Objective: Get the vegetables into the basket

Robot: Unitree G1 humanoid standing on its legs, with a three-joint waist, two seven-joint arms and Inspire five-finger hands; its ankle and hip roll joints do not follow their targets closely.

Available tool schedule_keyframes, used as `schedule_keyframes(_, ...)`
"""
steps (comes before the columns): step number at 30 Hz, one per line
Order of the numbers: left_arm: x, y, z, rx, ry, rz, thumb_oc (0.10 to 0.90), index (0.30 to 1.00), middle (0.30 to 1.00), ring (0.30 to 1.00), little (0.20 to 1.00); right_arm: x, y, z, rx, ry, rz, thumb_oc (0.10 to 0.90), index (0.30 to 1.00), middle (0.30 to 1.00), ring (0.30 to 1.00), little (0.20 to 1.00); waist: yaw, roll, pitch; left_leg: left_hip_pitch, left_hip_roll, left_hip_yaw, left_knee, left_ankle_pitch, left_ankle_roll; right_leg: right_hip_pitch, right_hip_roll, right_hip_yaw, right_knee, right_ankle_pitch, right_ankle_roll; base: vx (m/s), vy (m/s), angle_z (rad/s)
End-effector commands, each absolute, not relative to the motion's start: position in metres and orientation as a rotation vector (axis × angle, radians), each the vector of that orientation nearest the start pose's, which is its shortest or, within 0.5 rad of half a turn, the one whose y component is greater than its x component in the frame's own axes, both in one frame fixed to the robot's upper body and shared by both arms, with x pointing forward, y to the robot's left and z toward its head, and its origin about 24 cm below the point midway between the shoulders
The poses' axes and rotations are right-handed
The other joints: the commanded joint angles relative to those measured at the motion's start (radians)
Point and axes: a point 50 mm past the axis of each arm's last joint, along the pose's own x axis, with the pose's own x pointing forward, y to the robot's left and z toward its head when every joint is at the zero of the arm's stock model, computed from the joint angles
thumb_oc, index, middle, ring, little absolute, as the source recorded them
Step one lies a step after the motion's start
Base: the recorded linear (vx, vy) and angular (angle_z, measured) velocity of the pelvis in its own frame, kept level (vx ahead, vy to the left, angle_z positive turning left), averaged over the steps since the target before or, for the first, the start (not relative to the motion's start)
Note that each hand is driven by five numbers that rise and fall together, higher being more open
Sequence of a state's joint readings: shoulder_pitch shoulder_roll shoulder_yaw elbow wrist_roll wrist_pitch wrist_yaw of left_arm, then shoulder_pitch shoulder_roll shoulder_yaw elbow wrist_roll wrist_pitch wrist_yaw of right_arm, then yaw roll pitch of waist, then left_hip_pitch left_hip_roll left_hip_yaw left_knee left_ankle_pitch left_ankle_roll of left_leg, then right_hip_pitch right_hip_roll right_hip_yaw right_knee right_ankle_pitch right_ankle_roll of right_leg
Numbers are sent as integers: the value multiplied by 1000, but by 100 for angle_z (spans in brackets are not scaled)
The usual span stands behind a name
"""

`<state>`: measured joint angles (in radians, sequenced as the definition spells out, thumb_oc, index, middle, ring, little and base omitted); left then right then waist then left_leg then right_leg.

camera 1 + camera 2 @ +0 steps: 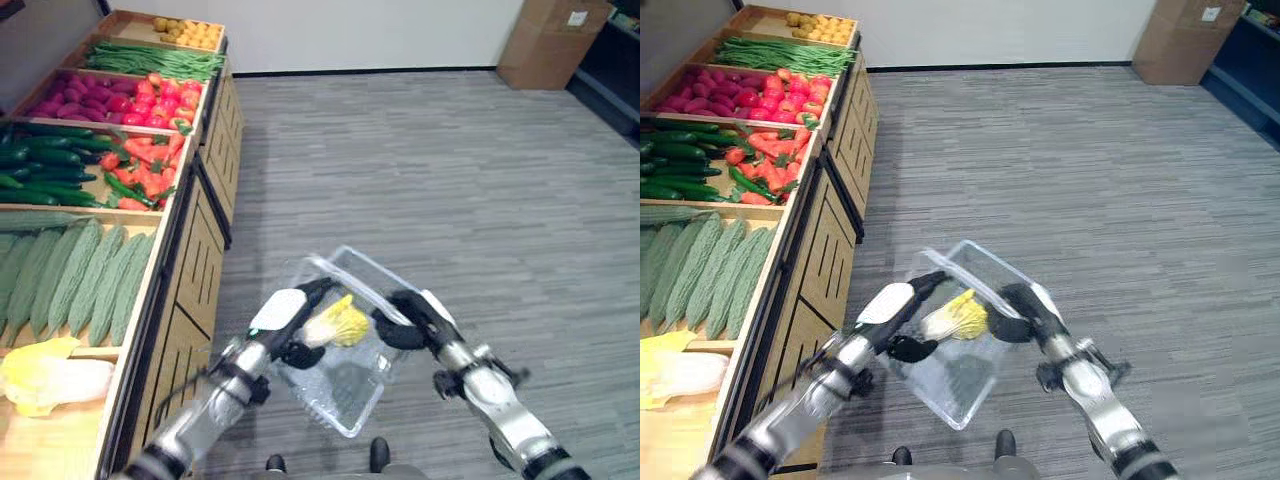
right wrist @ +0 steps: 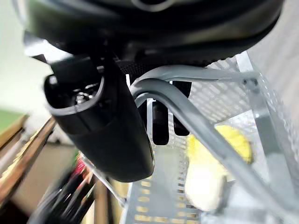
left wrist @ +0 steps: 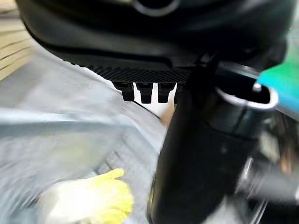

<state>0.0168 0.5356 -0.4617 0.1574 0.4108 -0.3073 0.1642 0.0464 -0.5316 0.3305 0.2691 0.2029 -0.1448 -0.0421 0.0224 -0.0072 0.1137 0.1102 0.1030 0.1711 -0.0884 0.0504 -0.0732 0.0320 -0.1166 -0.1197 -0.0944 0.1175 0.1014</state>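
My right hand [image 1: 410, 315] is shut on the grey handle [image 2: 187, 116] of a clear mesh basket [image 1: 350, 258], which hangs tilted over the grey floor beside the shelf. A yellow-white cabbage [image 1: 340, 322] lies inside the basket, near its middle. My left hand [image 1: 285, 320] hovers over the basket's left rim, fingers stretched out along it and open. The cabbage [image 3: 93, 200] sits just past its thumb [image 3: 196, 154], not gripped.
A wooden produce shelf [image 1: 190, 250] runs along my left. It holds another cabbage [image 1: 50, 378], bitter gourds [image 1: 80, 275], cucumbers [image 1: 40, 165], red peppers [image 1: 150, 160], green beans [image 1: 140, 60] and potatoes [image 1: 185, 32]. A cardboard box [image 1: 550, 40] stands far right.
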Motion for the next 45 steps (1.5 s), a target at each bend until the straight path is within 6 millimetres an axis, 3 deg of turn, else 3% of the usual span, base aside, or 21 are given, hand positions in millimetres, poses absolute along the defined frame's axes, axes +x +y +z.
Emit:
schedule_keyframes(1,225,178,27,177,-28,-370,900,1000,1000,1000,1000,248,-217,33,-277,-37,70,400,300,300,300,300,13,-26,-69,-20,1,-44,1,-24,-20,35,-91,-57,7,-14,83,0,0,0)
schedule_keyframes(3,208,193,11,-6,94,-334,900,1000,1000,1000,1000,240,-227,23,-300,11,32,400,300,300,300,300,14,-23,-66,-23,-2,-51,1,-21,-18,37,-92,-63,7,-11,84,7,19,16)
schedule_keyframes(5,179,220,-18,-76,272,-258,900,1000,1000,1000,1000,222,-256,-4,-344,154,-85,400,300,300,300,300,21,-18,-63,-26,-6,-63,1,-17,-16,42,-95,-74,7,-12,85,19,20,28)
schedule_keyframes(6,161,238,-39,-37,378,-191,900,1000,1000,1000,1000,211,-268,-16,-358,223,-132,400,300,300,300,300,25,-18,-64,-29,-8,-69,1,-15,-16,42,-96,-77,7,-12,86,11,11,15)
schedule_keyframes(8,142,255,-65,-20,509,-79,900,1000,1000,1000,1000,200,-280,-30,-360,298,-188,400,300,300,300,300,29,-17,-62,-33,-10,-73,1,-11,-15,42,-97,-82,7,-11,85,-11,4,12)
schedule_keyframes(10,109,271,-100,44,702,71,900,1000,1000,1000,1000,183,-294,-49,-343,406,-262,400,300,300,300,300,35,-19,-59,-40,-11,-78,1,-7,-13,38,-97,-87,7,-10,84,-16,7,8)
schedule_keyframes(12,85,272,-129,54,873,197,900,1000,1000,1000,1000,171,-302,-63,-339,487,-322,400,300,300,300,300,33,-22,-52,-43,-9,-77,1,-5,-13,32,-94,-86,7,-9,81,-15,9,4)
schedule_keyframes(16,50,260,-157,198,1161,171,900,1000,1000,1000,1000,154,-309,-89,-333,657,-388,400,300,300,300,300,30,-30,-24,-38,-11,-63,16,-11,-8,28,-98,-72,7,-6,78,-19,24,-3)
schedule_keyframes(19,57,248,-161,280,1183,96,900,1000,1000,1000,1000,149,-313,-96,-325,726,-425,400,300,300,300,300,34,-50,35,-132,-40,-61,177,-82,14,5,-134,-49,22,16,85,-111,125,-19)
schedule_keyframes(26,89,260,-150,430,1082,59,900,1000,1000,1000,1000,143,-309,-105,-267,775,-460,400,300,300,300,300,27,-74,78,-144,-90,-70,202,-117,64,-82,-184,-7,195,33,106,-18,178,-5)
schedule_keyframes(30,97,265,-147,434,1060,94,900,1000,1000,1000,1000,140,-303,-110,-211,783,-468,400,300,300,300,300,29,-80,80,-135,-99,-80,172,-100,69,-87,-183,-13,206,64,109,25,60,5)
schedule_keyframes(37,89,263,-150,418,1085,101,900,1000,1000,1000,1000,129,-302,-117,-153,822,-493,400,300,300,300,300,42,-83,48,-113,-102,-73,117,-81,61,-58,-180,-41,149,48,111,25,-15,1)
schedule_keyframes(39,76,264,-153,391,1135,127,900,1000,1000,1000,1000,117,-301,-124,-134,875,-500,400,300,300,300,300,48,-81,31,-99,-92,-79,75,-60,49,-37,-169,-66,117,12,105,12,-92,-1)
schedule_keyframes(45,66,264,-156,369,1174,137,900,1000,1000,1000,1000,106,-301,-129,-137,931,-483,400,300,300,300,300,49,-75,8,-82,-76,-86,37,-39,33,-14,-155,-85,83,-1,99,19,-72,7)
